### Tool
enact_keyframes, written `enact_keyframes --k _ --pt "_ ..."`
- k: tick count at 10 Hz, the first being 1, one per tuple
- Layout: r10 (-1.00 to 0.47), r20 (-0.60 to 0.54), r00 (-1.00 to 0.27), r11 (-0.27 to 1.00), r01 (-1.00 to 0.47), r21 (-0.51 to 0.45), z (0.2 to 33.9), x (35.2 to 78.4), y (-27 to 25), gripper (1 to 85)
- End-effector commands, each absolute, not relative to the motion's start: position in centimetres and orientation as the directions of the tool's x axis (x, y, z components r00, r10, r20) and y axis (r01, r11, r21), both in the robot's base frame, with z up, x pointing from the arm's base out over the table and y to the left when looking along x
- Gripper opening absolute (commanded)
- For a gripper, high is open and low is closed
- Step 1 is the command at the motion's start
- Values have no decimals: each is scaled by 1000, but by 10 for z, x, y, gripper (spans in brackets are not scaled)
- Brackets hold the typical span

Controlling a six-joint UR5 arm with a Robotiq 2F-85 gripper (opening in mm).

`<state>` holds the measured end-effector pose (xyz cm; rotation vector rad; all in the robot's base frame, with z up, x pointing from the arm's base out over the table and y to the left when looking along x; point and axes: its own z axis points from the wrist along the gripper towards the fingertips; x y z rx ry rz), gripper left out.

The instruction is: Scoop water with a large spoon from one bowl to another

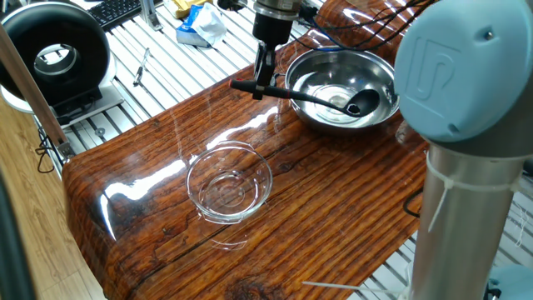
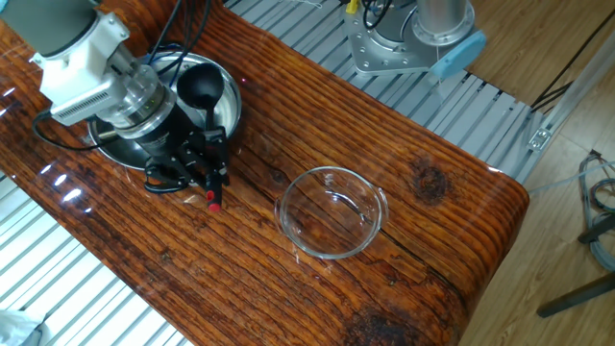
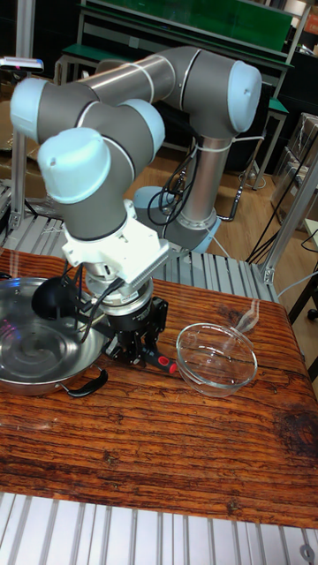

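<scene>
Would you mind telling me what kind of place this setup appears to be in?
Probably a robotics lab or workshop: an industrial arm is bolted to a slatted aluminium bench, cables trail behind it, and a keyboard sits nearby.

At upper left, the gripper [image 2: 207, 171] clamped the black ladle [image 2: 203, 115] over the steel bowl [image 2: 229, 101]; the glass bowl [image 2: 333, 212] sat centre frame.

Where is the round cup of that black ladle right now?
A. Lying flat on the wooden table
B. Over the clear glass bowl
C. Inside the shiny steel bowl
C. The ladle has its cup inside the steel bowl, and the glass bowl sits apart with nothing over it.
</scene>
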<state>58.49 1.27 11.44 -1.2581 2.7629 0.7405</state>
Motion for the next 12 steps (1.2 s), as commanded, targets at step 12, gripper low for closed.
enact_keyframes --k 12 --pt "-712 -316 -627 466 -759 454 110 594 22 10"
